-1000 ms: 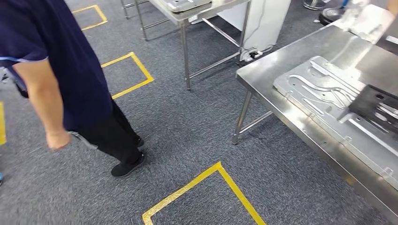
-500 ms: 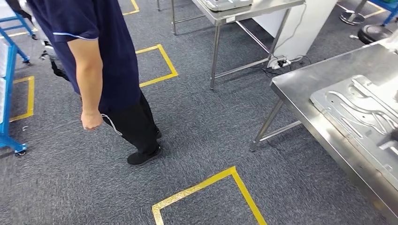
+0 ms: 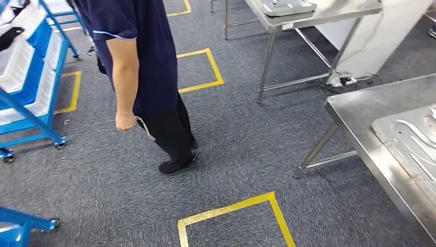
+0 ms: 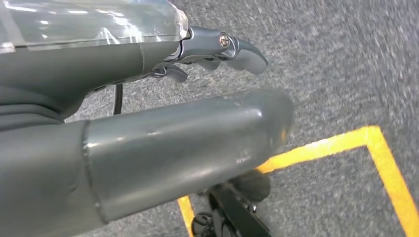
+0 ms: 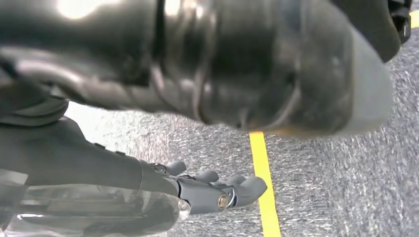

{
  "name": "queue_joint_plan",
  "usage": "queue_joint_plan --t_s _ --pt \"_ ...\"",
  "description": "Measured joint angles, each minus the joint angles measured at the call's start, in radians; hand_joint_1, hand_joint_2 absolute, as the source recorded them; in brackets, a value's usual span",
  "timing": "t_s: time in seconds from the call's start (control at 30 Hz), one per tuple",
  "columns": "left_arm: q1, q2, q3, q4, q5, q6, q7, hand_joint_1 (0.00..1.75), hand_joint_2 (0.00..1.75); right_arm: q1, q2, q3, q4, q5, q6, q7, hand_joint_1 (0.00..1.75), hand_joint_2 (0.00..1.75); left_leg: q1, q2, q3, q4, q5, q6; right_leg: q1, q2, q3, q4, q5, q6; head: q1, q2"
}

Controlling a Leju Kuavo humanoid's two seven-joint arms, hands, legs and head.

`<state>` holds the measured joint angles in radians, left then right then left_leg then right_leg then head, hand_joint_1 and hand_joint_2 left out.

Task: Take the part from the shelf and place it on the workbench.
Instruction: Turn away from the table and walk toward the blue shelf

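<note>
The fetch has not begun: the left hand and right hand hang released and empty above the carpet, the blue shelf stands far left, its part not discernible, and the desk waits right.

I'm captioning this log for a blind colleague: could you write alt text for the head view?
A person in a dark blue shirt and black trousers stands on grey carpet marked with yellow tape squares, arm hanging. A blue wheeled shelf holding white trays is at left; a steel workbench bearing a stamped metal panel is at right.
</note>
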<state>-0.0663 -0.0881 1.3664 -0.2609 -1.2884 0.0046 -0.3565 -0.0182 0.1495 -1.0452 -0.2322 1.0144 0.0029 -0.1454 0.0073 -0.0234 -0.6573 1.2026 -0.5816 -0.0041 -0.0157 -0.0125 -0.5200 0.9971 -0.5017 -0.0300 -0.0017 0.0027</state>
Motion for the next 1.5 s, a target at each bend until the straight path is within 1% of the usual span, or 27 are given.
queue_joint_plan --t_s 0.07,0.1,0.17,0.23,0.27,0.33,0.37,0.43,0.47,0.53,0.57,0.6,0.67,0.73,0.8,0.87,0.93,1.0,1.07,1.1,1.13,1.2,1.27,1.3,1.37,1.43,1.5 --pt "-0.001 0.002 0.0 0.0 0.002 0.0 0.002 0.0 0.0 0.001 0.0 0.0 0.001 0.002 -0.001 0.002 0.0 0.0 0.004 0.015 -0.046 0.093 -0.026 -0.007 0.002 -0.027 0.0 0.0 -0.003 0.001 0.0 0.0" --pt "0.0 0.003 0.0 0.0 0.005 -0.001 0.003 0.0 0.0 0.0 0.0 0.0 0.001 0.005 -0.002 0.002 0.0 0.0 0.006 0.018 -0.041 0.084 -0.01 -0.009 0.002 -0.04 0.002 0.001 -0.005 0.002 0.0 0.0" --pt "0.001 0.006 0.0 0.0 0.01 -0.004 0.006 0.0 0.0 -0.001 0.0 0.0 0.001 0.013 -0.006 0.0 0.0 0.0 0.008 0.046 0.028 -0.044 0.058 -0.009 0.002 -0.064 0.009 0.001 -0.011 0.008 0.0 0.0" --pt "-0.002 0.008 0.0 0.0 0.014 -0.005 0.006 0.0 0.0 -0.001 0.0 0.0 0.001 0.017 -0.014 0.0 0.0 0.0 0.002 0.081 0.092 -0.166 0.098 -0.001 0.007 -0.085 0.017 0.004 -0.019 0.019 0.0 0.0" --pt "-0.004 0.008 0.0 0.0 0.016 -0.006 0.006 0.0 0.0 -0.002 0.0 0.0 0.001 0.018 -0.018 0.001 0.0 0.0 -0.002 0.088 0.104 -0.191 0.102 0.004 0.009 -0.094 0.019 0.004 -0.022 0.025 0.0 0.0" --pt "-0.002 0.008 0.0 0.0 0.018 -0.006 0.005 0.0 0.0 -0.007 0.0 0.0 0.001 0.019 -0.023 0.003 0.0 0.0 -0.006 0.068 0.101 -0.197 0.101 0.019 0.01 -0.11 0.024 0.003 -0.025 0.036 0.001 0.0" --pt "0.001 0.008 0.0 0.0 0.018 -0.006 0.005 0.0 0.0 -0.01 0.0 0.0 0.001 0.02 -0.023 0.004 0.0 0.0 -0.005 0.058 0.102 -0.2 0.104 0.025 0.008 -0.104 0.027 0.006 -0.03 0.043 0.001 0.0" --pt "0.002 0.008 0.0 0.0 0.021 -0.007 0.007 0.0 0.0 -0.011 0.0 0.0 0.001 0.024 -0.023 0.007 0.0 0.0 -0.002 0.038 0.106 -0.207 0.109 0.039 0.003 -0.053 0.009 0.056 -0.068 0.051 0.001 0.0" --pt "0.002 0.008 0.0 0.0 0.022 -0.007 0.009 0.0 0.0 -0.009 0.0 0.0 0.001 0.027 -0.023 0.008 0.0 0.0 -0.001 0.028 0.106 -0.208 0.111 0.043 0.001 -0.022 -0.017 0.112 -0.101 0.053 0.001 0.0" --pt "0.0 0.008 0.0 0.0 0.026 -0.007 0.017 0.0 0.0 -0.006 0.0 0.0 0.001 0.031 -0.023 0.012 0.0 0.0 -0.004 0.003 0.104 -0.208 0.112 0.048 0.002 0.006 -0.089 0.25 -0.16 0.051 0.001 0.0" --pt "0.0 0.008 0.0 0.0 0.028 -0.006 0.021 0.0 0.0 -0.005 0.0 0.0 0.001 0.032 -0.022 0.014 0.0 0.0 -0.006 -0.011 0.105 -0.207 0.112 0.048 0.003 0.009 -0.113 0.292 -0.165 0.049 0.001 0.0" --pt "0.001 0.008 0.0 0.0 0.029 -0.006 0.025 0.0 0.0 -0.004 0.0 0.0 0.001 0.032 -0.021 0.015 0.0 0.0 -0.008 -0.026 0.106 -0.207 0.112 0.049 0.004 0.011 -0.122 0.297 -0.149 0.046 0.001 0.0" --pt "0.003 0.007 0.0 0.0 0.031 -0.006 0.032 0.0 0.0 -0.003 0.0 0.0 0.002 0.033 -0.02 0.018 0.0 0.0 -0.01 -0.057 0.111 -0.206 0.111 0.048 0.007 0.03 -0.084 0.191 -0.066 0.034 0.001 0.0" --pt "0.003 0.002 0.0 0.001 0.031 -0.006 0.035 0.0 0.0 -0.001 -0.003 0.0 0.002 0.033 -0.02 0.019 0.0 0.0 -0.009 -0.085 0.111 -0.205 0.111 0.044 0.01 0.081 -0.033 0.064 -0.004 0.017 0.001 0.0" --pt "0.003 -0.002 0.001 0.001 0.031 -0.006 0.037 0.0 0.0 -0.001 -0.005 -0.001 0.001 0.033 -0.02 0.02 0.0 0.0 -0.002 -0.108 0.104 -0.204 0.113 0.034 0.013 0.106 -0.016 0.019 0.002 0.008 0.001 0.0" --pt "0.008 -0.002 0.001 0.002 0.032 -0.006 0.039 0.0 0.0 -0.005 -0.006 -0.001 0.002 0.033 -0.019 0.02 0.0 0.0 0.003 -0.124 0.097 -0.206 0.116 0.023 0.013 0.081 -0.008 0.0 0.008 0.005 0.001 0.0" --pt "0.01 -0.002 0.001 0.002 0.032 -0.007 0.04 0.0 0.0 -0.003 -0.006 -0.001 0.002 0.033 -0.018 0.02 0.0 0.0 -0.001 -0.081 0.08 -0.171 0.091 0.014 0.008 0.049 0.01 -0.029 0.018 0.001 0.001 0.0" --pt "0.007 -0.003 0.001 0.002 0.032 -0.007 0.041 0.0 0.0 0.001 -0.006 -0.001 0.002 0.033 -0.017 0.021 0.0 0.0 -0.001 -0.013 0.026 -0.062 0.03 0.006 0.009 0.015 0.021 -0.046 0.022 -0.002 0.0 0.0" --pt "0.006 -0.003 0.001 0.002 0.032 -0.007 0.042 0.0 0.0 0.002 -0.005 -0.002 0.002 0.034 -0.015 0.024 0.0 0.0 0.007 0.011 -0.032 0.048 -0.011 -0.005 0.01 -0.019 0.022 -0.044 0.018 -0.001 0.0 0.0" --pt "0.007 -0.003 0.001 0.002 0.031 -0.007 0.042 0.0 0.0 0.002 -0.005 -0.002 0.003 0.034 -0.013 0.026 0.0 0.0 0.012 0.016 -0.039 0.061 -0.006 -0.011 0.009 -0.035 0.023 -0.042 0.013 0.002 0.0 0.0" --pt "0.009 -0.002 0.001 0.002 0.031 -0.007 0.042 0.0 0.0 0.001 -0.005 -0.003 0.003 0.034 -0.011 0.028 0.0 0.0 0.018 0.022 -0.025 0.032 0.019 -0.018 0.006 -0.049 0.025 -0.038 0.008 0.007 0.0 0.0" --pt "0.011 -0.004 0.001 0.002 0.031 -0.008 0.042 0.0 0.0 0.001 -0.006 -0.003 0.002 0.035 -0.009 0.029 0.0 0.0 0.027 0.058 0.041 -0.095 0.083 -0.03 0.002 -0.074 0.028 -0.024 -0.007 0.02 0.0 0.0" --pt "0.009 -0.009 0.001 0.003 0.03 -0.008 0.042 0.0 0.0 -0.001 -0.008 -0.003 0.002 0.037 -0.008 0.029 0.0 0.0 0.028 0.087 0.083 -0.177 0.111 -0.026 0.005 -0.092 0.03 -0.007 -0.023 0.037 0.002 0.0" --pt "0.009 -0.011 0.001 0.003 0.029 -0.008 0.042 0.0 0.0 -0.002 -0.009 -0.003 0.002 0.038 -0.007 0.029 0.0 0.0 0.025 0.089 0.084 -0.182 0.108 -0.018 0.008 -0.098 0.032 -0.002 -0.028 0.043 0.003 0.0" --pt "0.011 -0.01 0.001 0.003 0.028 -0.007 0.042 0.0 0.0 -0.009 -0.008 -0.003 0.002 0.041 -0.006 0.028 0.0 0.0 0.022 0.067 0.082 -0.18 0.108 0.001 0.004 -0.109 0.038 -0.001 -0.034 0.052 0.004 0.0" --pt "0.011 -0.01 0.001 0.003 0.028 -0.005 0.042 0.0 0.0 -0.012 -0.007 -0.003 0.002 0.045 -0.005 0.027 0.0 0.0 0.02 0.046 0.083 -0.185 0.11 0.016 -0.004 -0.075 0.03 0.029 -0.063 0.059 0.004 0.0" --pt "0.01 -0.01 0.001 0.003 0.028 -0.003 0.042 0.0 0.0 -0.01 -0.007 -0.003 0.003 0.047 -0.005 0.026 0.0 0.0 0.015 0.023 0.083 -0.187 0.113 0.027 -0.006 -0.017 -0.025 0.145 -0.128 0.057 0.004 0.0"
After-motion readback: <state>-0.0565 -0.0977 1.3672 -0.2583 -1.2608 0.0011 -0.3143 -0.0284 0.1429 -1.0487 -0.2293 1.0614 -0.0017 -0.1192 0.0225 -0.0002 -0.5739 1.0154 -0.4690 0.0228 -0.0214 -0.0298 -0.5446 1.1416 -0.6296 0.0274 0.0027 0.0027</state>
